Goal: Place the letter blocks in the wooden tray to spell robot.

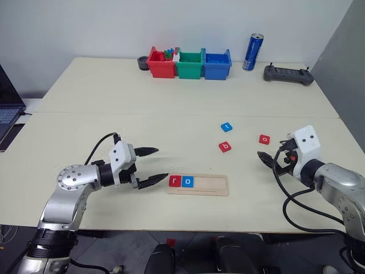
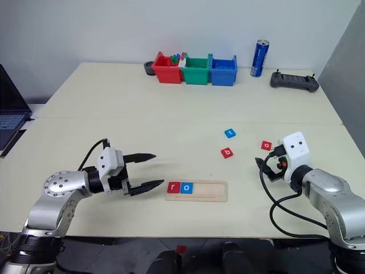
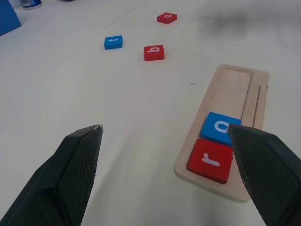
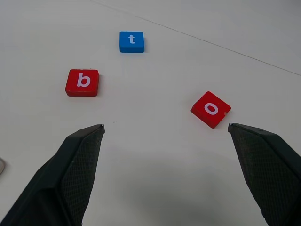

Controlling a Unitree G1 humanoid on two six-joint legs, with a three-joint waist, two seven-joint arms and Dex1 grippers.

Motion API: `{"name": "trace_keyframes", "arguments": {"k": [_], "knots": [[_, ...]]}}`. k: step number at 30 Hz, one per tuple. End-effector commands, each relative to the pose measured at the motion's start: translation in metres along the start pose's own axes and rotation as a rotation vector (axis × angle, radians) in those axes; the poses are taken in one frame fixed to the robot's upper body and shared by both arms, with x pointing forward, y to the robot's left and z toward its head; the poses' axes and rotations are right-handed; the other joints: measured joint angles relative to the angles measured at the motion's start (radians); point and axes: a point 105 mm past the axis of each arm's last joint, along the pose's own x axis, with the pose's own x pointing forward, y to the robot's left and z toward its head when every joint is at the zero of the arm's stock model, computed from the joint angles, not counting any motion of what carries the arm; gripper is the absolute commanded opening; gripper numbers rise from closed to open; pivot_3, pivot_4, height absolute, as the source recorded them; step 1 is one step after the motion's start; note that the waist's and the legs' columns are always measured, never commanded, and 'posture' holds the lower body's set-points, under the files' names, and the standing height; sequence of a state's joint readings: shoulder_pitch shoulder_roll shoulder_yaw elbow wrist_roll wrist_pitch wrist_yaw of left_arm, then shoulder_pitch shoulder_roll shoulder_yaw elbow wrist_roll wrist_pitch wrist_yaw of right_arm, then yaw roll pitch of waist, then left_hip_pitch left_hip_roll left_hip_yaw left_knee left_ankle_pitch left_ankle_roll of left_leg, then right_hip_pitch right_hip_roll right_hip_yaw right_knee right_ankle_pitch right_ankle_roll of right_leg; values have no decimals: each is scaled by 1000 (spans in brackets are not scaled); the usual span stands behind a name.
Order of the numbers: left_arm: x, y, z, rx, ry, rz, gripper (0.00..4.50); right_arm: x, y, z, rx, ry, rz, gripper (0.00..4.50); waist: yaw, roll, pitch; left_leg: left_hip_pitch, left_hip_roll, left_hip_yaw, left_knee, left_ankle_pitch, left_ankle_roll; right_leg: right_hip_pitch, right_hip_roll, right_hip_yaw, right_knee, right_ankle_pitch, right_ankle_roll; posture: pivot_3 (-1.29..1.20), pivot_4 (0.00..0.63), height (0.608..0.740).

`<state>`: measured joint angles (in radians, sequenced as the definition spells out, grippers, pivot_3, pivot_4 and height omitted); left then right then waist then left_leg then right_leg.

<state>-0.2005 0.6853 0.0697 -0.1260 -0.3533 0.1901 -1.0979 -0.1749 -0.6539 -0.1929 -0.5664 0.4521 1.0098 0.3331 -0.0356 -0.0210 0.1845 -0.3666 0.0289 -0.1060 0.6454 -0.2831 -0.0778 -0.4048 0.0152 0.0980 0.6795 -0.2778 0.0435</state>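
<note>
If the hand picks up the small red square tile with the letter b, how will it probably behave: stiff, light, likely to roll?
The small red square tile marked b looks rigid, with crisp edges, so it probably will not bend. It lies flat on the pale table, so it should slide rather than roll. Being thin, it seems light, and offers little edge for gripping.

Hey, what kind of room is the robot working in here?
Probably a lab or office test space: plain pale tables pushed together against a bare wall, a laptop at the edge, a handheld controller and a drink can at the back.
</note>
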Motion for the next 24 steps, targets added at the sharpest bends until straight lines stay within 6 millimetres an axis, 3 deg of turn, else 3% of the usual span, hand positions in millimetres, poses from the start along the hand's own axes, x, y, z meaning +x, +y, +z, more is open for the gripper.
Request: {"name": "trace_keyframes", "arguments": {"k": [1, 5, 11, 16, 24], "knots": [[1, -1, 15, 33, -22, -7, 4469, -2, -2, 13, -30, -54, -8, 4500, 0, 0, 0, 0, 0, 0, 0, 0, 0, 0, 0, 0, 0, 0, 0, 0, 150, 740], [-2, -1, 16, 23, -23, 14, 4469, 1, 0, 16, -41, -63, 12, 4500, 0, 0, 0, 0, 0, 0, 0, 0, 0, 0, 0, 0, 0, 0, 0, 0, 150, 740], [-10, 4, 3, 9, 6, 26, 4469, 11, 24, 21, -67, -82, 162, 4500, -5, 0, 0, 0, 0, 0, 0, 0, 0, 0, 0, 0, 0, 0, 0, 0, 150, 740], [-16, 11, -4, -13, 20, 32, 4469, 31, 40, 26, -82, -92, 215, 4500, -12, 0, 0, 0, 0, 0, 0, 0, 0, 0, 0, 0, 0, 0, 0, 0, 150, 740], [-30, -2, -20, -47, 75, -110, 4469, 73, 65, 17, -30, -59, 190, 4500, -23, 0, 0, -1, 0, 0, -1, 0, 0, -1, 0, -1, 0, 1, -3, 0, 150, 740]]}}
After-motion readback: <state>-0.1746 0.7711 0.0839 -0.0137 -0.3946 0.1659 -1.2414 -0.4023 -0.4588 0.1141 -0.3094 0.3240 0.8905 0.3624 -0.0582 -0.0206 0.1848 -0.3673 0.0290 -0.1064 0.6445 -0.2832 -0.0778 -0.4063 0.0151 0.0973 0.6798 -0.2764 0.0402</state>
